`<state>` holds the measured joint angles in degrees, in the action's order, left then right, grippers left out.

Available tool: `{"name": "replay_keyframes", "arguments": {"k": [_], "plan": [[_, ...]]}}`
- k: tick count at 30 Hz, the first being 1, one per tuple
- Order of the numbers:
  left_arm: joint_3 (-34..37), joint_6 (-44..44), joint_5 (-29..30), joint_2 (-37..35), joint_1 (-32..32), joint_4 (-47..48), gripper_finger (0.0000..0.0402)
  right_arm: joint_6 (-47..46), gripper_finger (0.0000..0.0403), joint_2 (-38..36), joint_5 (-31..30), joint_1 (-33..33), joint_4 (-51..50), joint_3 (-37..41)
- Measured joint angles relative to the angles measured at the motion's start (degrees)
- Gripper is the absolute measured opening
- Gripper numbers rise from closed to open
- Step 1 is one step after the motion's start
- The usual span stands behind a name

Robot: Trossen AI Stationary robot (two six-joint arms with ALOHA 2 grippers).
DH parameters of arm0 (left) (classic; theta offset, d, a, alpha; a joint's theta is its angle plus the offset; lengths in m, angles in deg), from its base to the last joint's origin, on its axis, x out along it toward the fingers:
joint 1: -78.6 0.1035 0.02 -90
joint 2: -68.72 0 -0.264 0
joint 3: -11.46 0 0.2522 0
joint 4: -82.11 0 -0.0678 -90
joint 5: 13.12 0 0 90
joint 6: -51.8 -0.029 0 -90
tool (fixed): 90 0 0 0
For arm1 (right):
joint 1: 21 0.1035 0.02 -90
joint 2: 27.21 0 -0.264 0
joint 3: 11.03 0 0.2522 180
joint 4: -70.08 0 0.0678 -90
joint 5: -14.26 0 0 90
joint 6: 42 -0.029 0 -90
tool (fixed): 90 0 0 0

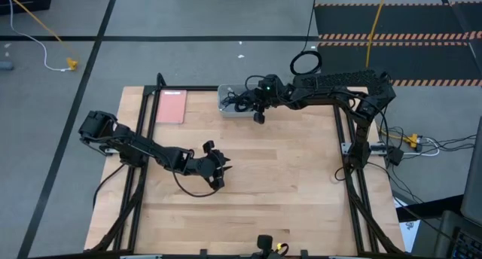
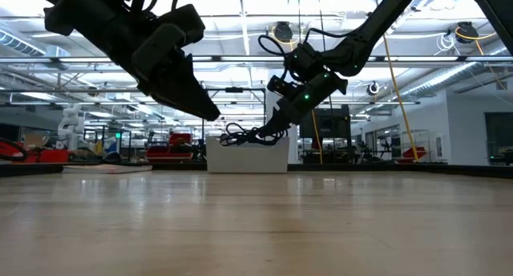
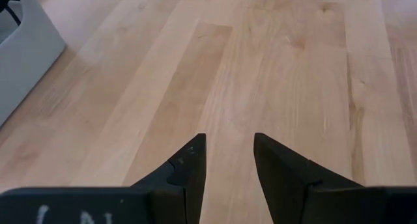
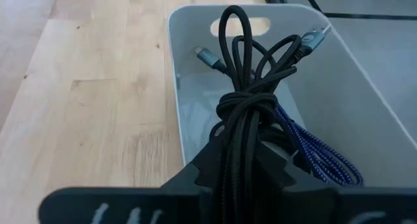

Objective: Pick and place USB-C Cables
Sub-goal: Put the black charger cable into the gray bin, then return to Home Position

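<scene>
My right gripper [image 1: 254, 108] is shut on a black USB-C cable [image 4: 242, 61], a knotted bundle of loops, over the grey tray [image 1: 228, 108] at the table's far edge. The cable also shows in the low view [image 2: 240, 135] at the height of the tray's rim [image 2: 247, 144]. A blue-purple cable [image 4: 314, 154] lies in the tray under the bundle. I cannot pick out a second black cable. My left gripper [image 1: 220, 169] is open and empty above the bare wood near the table's middle; it also shows in the left wrist view [image 3: 228, 155]. My right gripper pinches the black cable's knotted middle [image 4: 242, 113] between its two fingers. The fingers slant down from the table's right side. The loops and a plug end [image 4: 203, 53] stick out ahead of the fingers over the tray's inside; whether they touch its floor, I cannot tell.
A pink flat card [image 1: 172, 107] lies on the table left of the tray. A black ring-shaped coil [image 1: 306, 62] and a yellow cord [image 1: 376, 25] lie on the floor beyond the far edge. Bare wood spreads over the table's middle and near side.
</scene>
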<state>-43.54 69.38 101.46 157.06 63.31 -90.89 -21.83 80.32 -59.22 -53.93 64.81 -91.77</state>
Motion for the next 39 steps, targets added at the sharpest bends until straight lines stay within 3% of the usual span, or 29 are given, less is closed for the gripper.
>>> {"name": "replay_keyframes", "arguments": {"k": [7, 21, 28, 39], "plan": [[0.0, -2.1, 0.0, 0.0, 0.2, -2.5, 0.0131, 0.0, 0.005, 0.0, -0.1, 0.0, 0.5, 0.0], [0.0, -2.2, 0.0, 0.0, 1.8, -5.6, 0.0131, -2.6, 0.0139, -1.3, 0.0, -0.1, 1.6, 0.0], [-1.3, -2.5, 0.0, 0.0, 2.5, -5.4, 0.0131, -3.7, 0.0163, -7.2, 0.0, 0.3, -0.7, 0.0], [-4.2, -5.9, 0.0, -2.1, 2.5, -5.2, 0.0131, -5.1, 0.0171, -20.5, 0.1, 3.4, -12.6, 0.0]]}}
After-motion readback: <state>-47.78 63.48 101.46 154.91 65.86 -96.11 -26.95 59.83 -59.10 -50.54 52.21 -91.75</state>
